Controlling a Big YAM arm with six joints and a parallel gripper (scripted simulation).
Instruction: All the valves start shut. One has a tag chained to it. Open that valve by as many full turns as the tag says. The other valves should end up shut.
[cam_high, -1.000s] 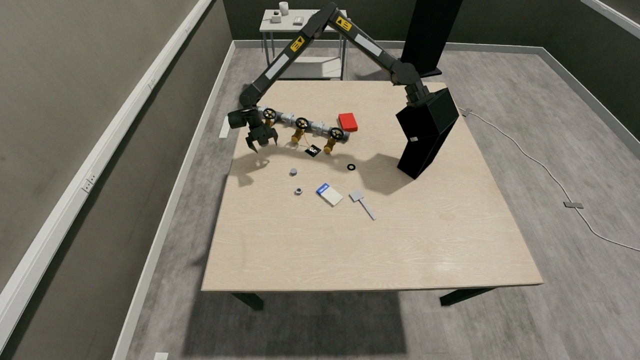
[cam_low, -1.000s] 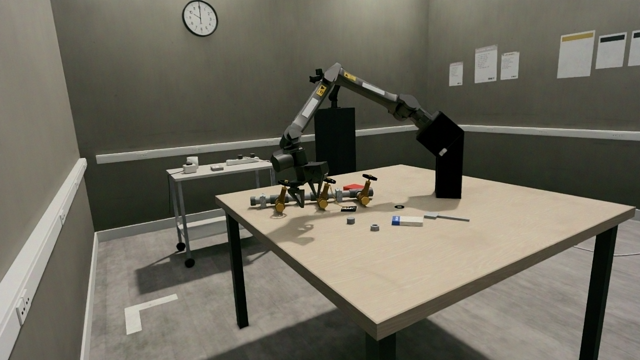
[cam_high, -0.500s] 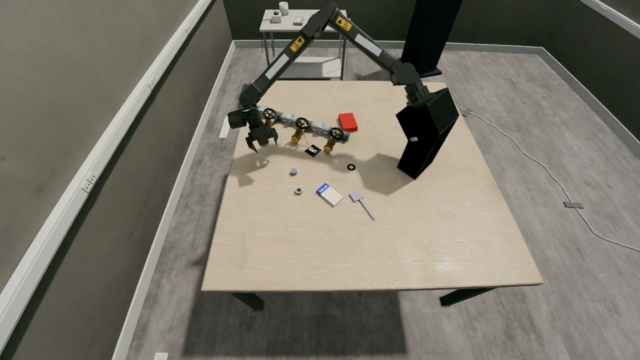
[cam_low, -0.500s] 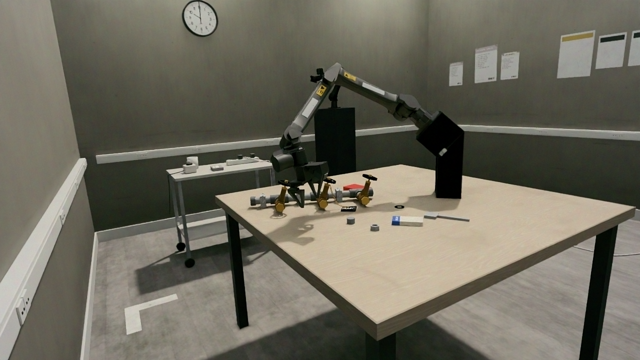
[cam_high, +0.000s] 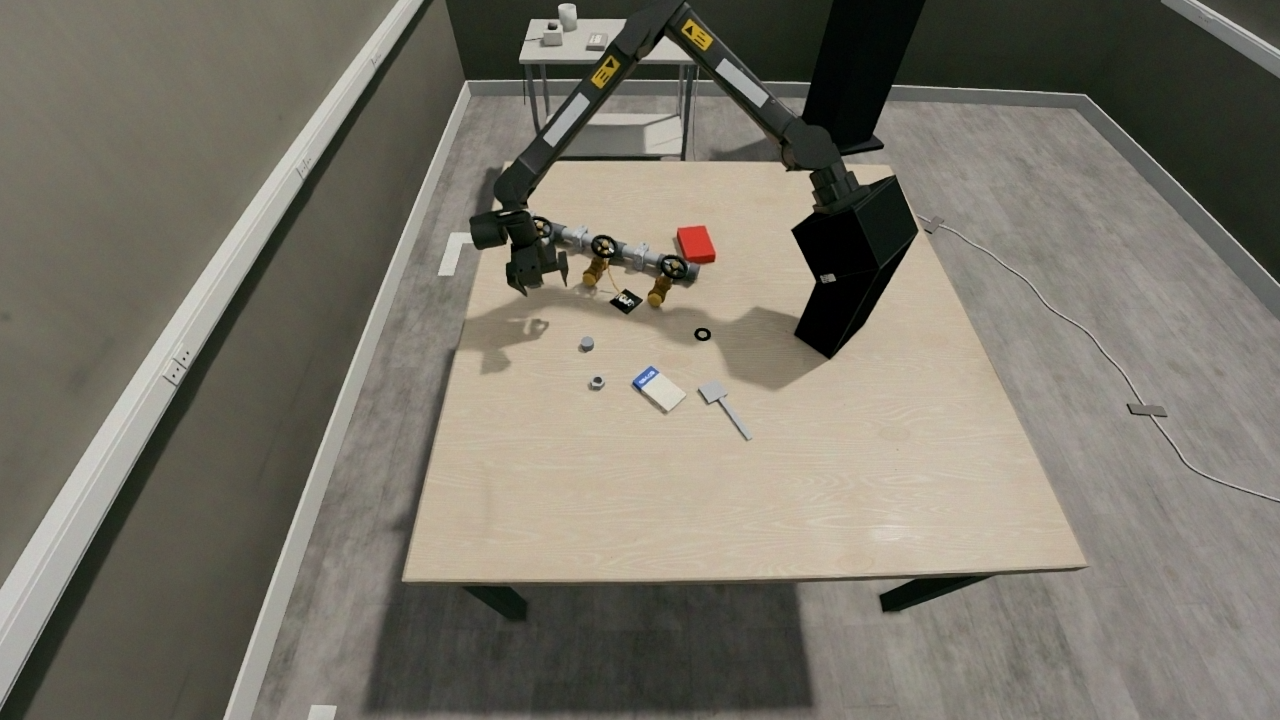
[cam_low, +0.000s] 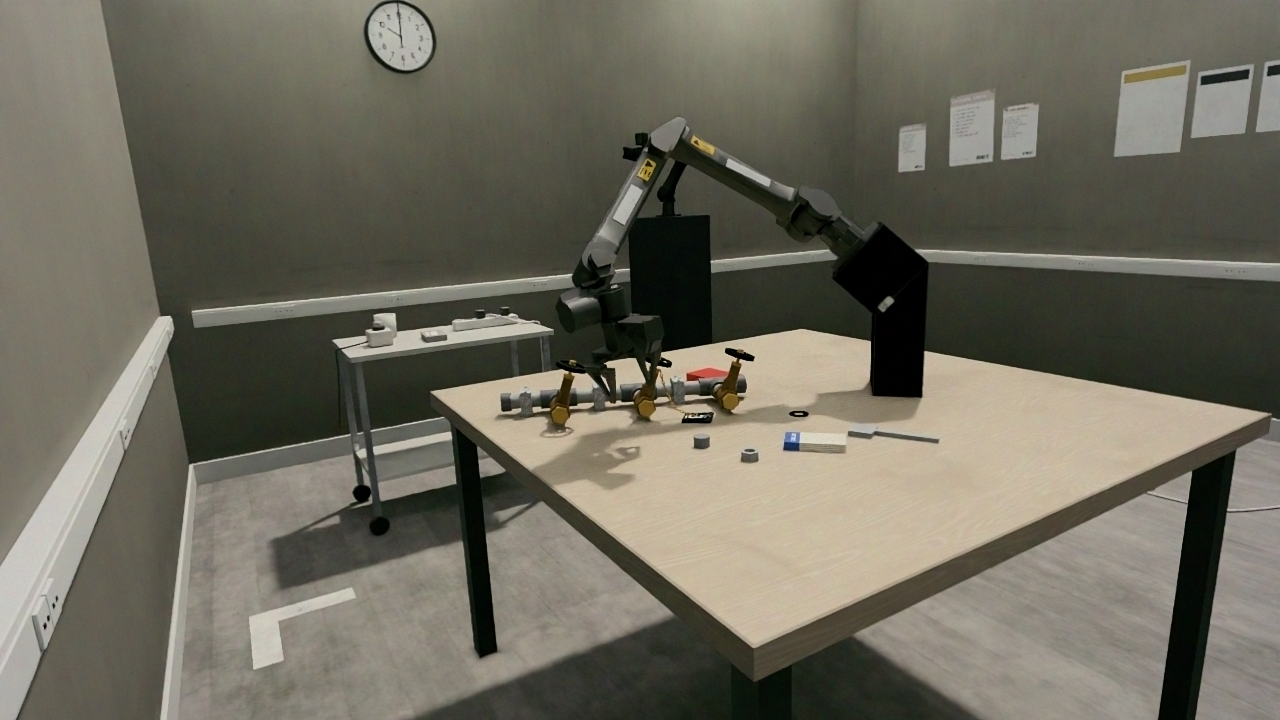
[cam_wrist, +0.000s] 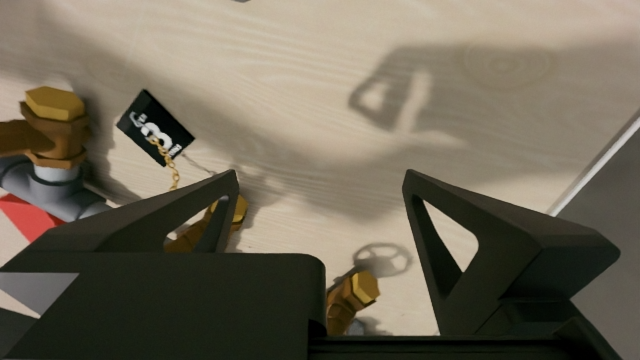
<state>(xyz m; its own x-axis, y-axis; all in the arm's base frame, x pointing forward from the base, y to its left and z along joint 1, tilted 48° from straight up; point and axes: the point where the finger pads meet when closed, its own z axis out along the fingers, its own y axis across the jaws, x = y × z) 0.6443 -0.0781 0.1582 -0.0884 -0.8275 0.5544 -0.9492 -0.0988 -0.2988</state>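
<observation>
A grey pipe (cam_high: 604, 251) lies at the table's far left and carries three brass valves with black handwheels: left (cam_high: 542, 225), middle (cam_high: 603, 244) and right (cam_high: 673, 265). A black tag (cam_high: 626, 301) lies on the table in front of the pipe. In the wrist view the tag (cam_wrist: 155, 127) hangs on a gold chain (cam_wrist: 167, 165) that runs toward the middle valve, which is partly hidden behind my finger. I cannot read its white print. My gripper (cam_high: 537, 273) is open and empty. It hovers above the table in front of the pipe, between the left valve (cam_wrist: 350, 300) and the middle one, and it also shows in the exterior view (cam_low: 626, 368).
A red box (cam_high: 695, 243) sits behind the pipe's right end. A black washer (cam_high: 705, 338), a grey cap (cam_high: 586, 342), a nut (cam_high: 596, 382), a blue-white box (cam_high: 658, 387) and a grey scraper (cam_high: 726, 407) lie mid-table. The black robot base (cam_high: 850, 259) stands to the right. The table's left edge is close.
</observation>
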